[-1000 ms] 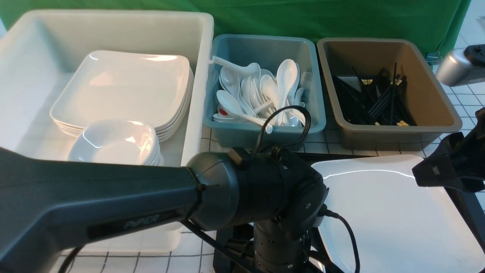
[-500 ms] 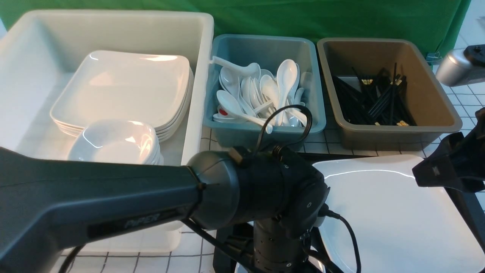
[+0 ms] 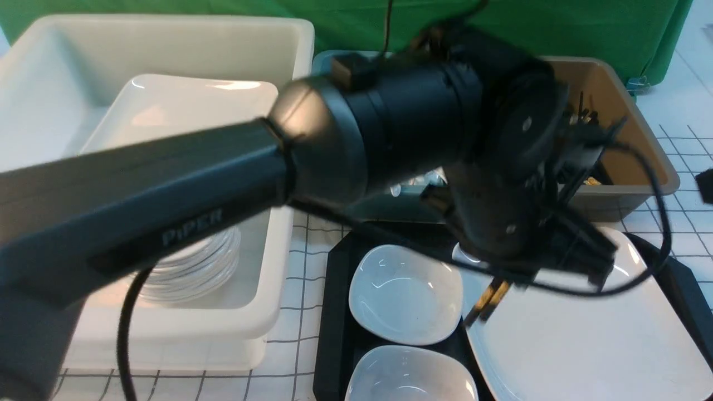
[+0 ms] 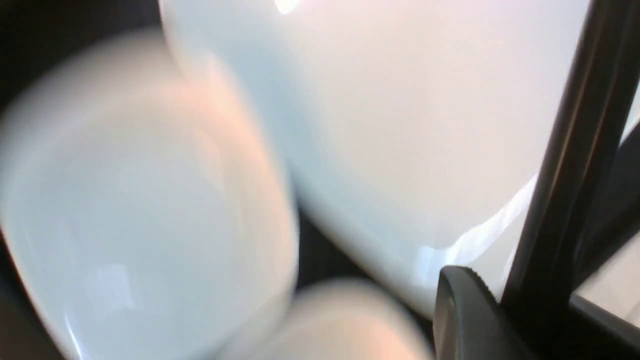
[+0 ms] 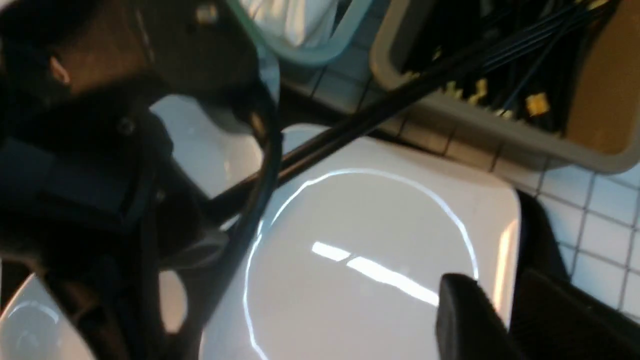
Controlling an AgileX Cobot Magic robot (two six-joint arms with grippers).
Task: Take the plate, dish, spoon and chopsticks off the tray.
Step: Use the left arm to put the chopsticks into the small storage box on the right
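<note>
My left gripper (image 3: 543, 245) hangs above the black tray (image 3: 334, 312), shut on the black chopsticks (image 3: 490, 298). Their tan ends point down and left, over the plate's left edge. In the left wrist view the sticks (image 4: 565, 175) run along one of the fingers (image 4: 465, 310). The large white plate (image 3: 585, 334) lies on the tray's right half. Two small dishes (image 3: 406, 292) (image 3: 409, 373) sit to its left. My right gripper (image 3: 706, 186) shows only at the view's right edge. Its wrist view has the plate well below the fingers (image 5: 465, 320); they hold nothing. The spoon is hidden.
A white tub (image 3: 267, 312) at the left holds stacked plates and dishes. Behind the tray stand a teal bin of spoons (image 5: 295, 20) and a tan bin of chopsticks (image 3: 640, 161). The left arm blocks much of the middle.
The left arm has risen and swung to the right with the chopsticks, uncovering the two small dishes. The right gripper has left the plate's far edge for the right border.
</note>
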